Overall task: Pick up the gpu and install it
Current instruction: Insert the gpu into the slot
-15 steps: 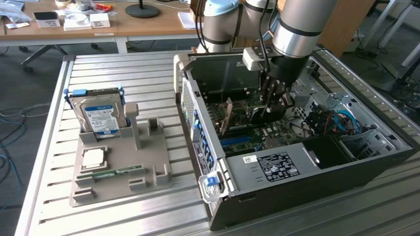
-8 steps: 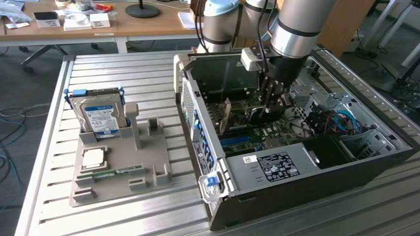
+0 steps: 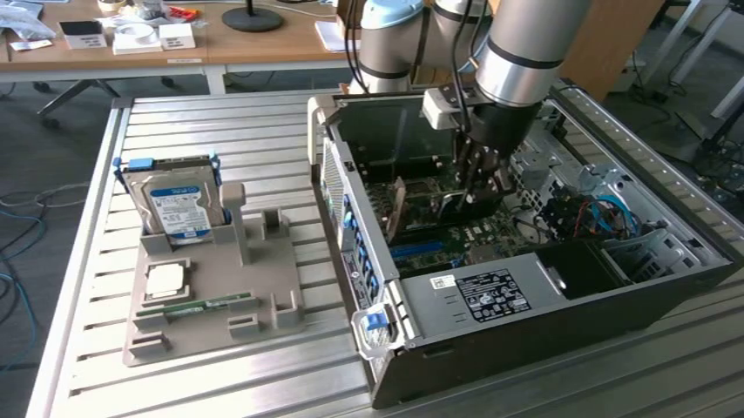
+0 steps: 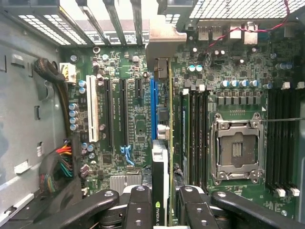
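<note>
Exterior view is showing the arm (image 3: 511,52) pointing straight down into the open computer case (image 3: 558,287), its wrist hanging low among the boards. Wrist view is showing the claw (image 4: 164,210) clamping both faces of the gpu (image 4: 169,124), which is standing on edge over the motherboard (image 4: 128,119), just beside the blue slot (image 4: 153,105); whether it is seated I cannot tell. On the counter (image 3: 233,122), at nine o'clock from the case, a blue-labelled hard drive (image 3: 180,205) is standing upright in a grey holder (image 3: 209,296).
</note>
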{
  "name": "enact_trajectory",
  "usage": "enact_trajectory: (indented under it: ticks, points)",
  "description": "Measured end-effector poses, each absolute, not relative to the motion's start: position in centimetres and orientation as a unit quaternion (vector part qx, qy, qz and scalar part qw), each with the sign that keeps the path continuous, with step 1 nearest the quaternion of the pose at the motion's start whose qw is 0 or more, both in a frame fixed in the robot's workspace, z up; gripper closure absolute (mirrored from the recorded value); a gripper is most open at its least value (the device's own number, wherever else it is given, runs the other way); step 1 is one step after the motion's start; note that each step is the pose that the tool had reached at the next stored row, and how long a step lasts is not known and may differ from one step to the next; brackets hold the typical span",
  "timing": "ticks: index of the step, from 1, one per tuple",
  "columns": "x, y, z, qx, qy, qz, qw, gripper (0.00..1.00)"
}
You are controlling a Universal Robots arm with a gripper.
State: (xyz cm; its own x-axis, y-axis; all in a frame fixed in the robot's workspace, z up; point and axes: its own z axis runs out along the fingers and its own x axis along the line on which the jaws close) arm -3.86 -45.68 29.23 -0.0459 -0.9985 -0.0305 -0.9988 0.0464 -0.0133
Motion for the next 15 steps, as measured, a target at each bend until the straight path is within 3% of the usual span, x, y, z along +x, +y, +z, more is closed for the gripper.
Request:
enact_trajectory:
  ticks: [15]
  points:
    - [-4.26,-46.29,28.79,-0.69,0.723,0.006,0.016,0.73]
